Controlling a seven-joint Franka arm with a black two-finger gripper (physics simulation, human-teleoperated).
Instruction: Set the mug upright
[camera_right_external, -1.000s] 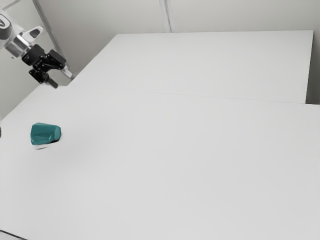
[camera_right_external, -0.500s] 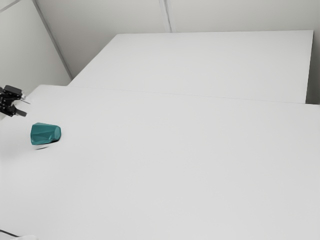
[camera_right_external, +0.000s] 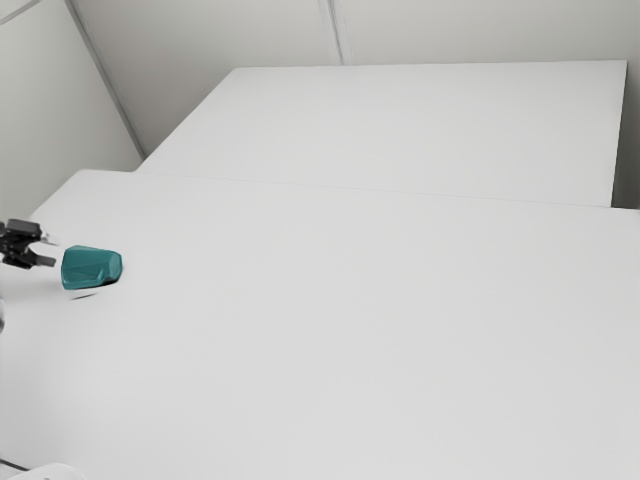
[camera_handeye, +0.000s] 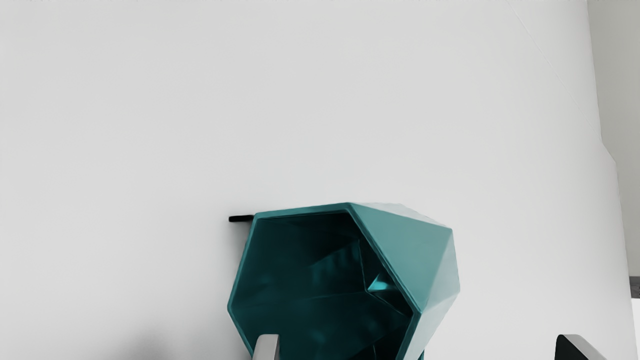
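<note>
White is the colour of the broad table (camera_right_external: 350, 330), on which the mug (camera_right_external: 90, 268) is laid. At the exterior view's left, the black gripper (camera_right_external: 52, 251) is held near it, pointed its way. The fingers are spread wide, and nothing is gripped between them. The teal, faceted mug is tipped on its side, its open mouth turned toward the gripper. In the wrist view, part of the mouth is overlapped by one fingertip (camera_handeye: 266, 347); whether the mug is touched cannot be told. Beside the rim, a short black strip (camera_handeye: 240, 218) can be seen.
</note>
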